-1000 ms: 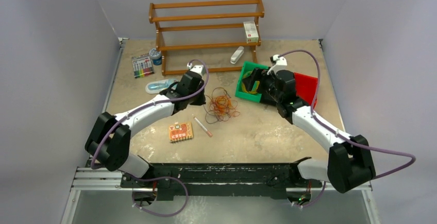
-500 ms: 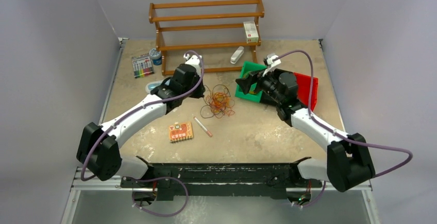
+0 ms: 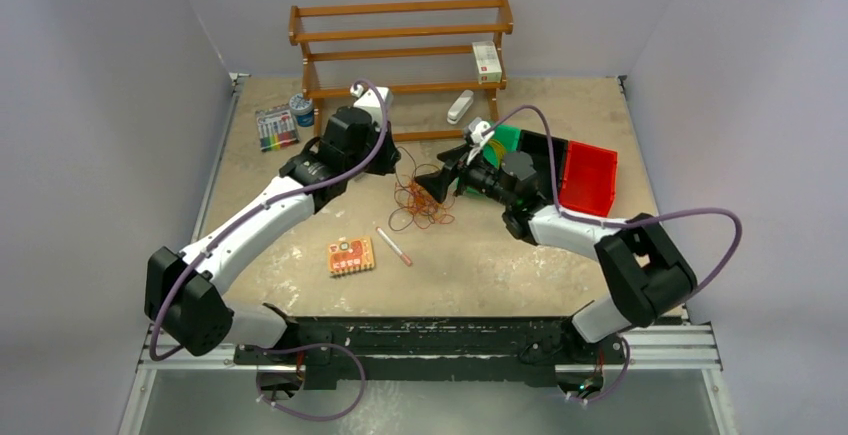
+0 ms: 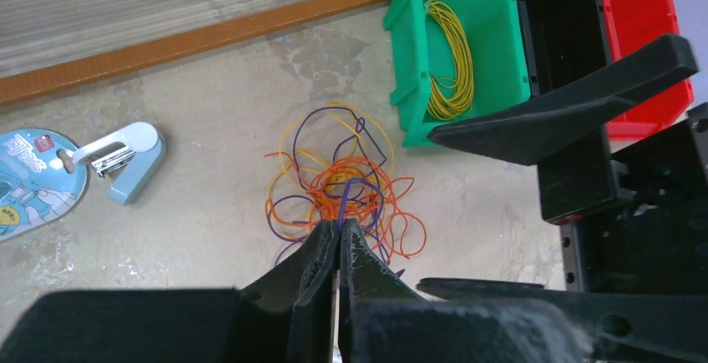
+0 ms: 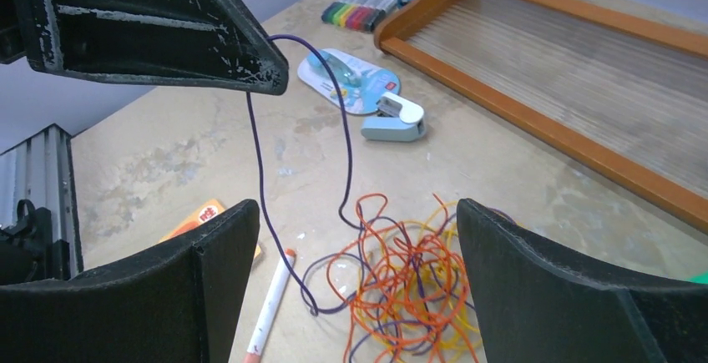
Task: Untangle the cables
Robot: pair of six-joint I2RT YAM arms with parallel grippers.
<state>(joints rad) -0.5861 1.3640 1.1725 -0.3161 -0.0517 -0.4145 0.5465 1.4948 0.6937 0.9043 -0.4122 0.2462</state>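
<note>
I've got the left gripper [image 4: 339,228] pinched tight on one purple strand [image 5: 348,154]. The cables [image 3: 422,205] sit mid-table, near the green bin [image 4: 409,88]'s wall. Right gripper [image 3: 434,185] gapes wide, empty, with bare table toward the near edge.

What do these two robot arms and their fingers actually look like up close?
The left arm and right arm both have smooth white links between chunky black joints, and a thick purple hose loops along each. The right fingers are matte black, broad wedges tapering to a tip. The left fingers match, with whitish scuffs along their edges.
</note>
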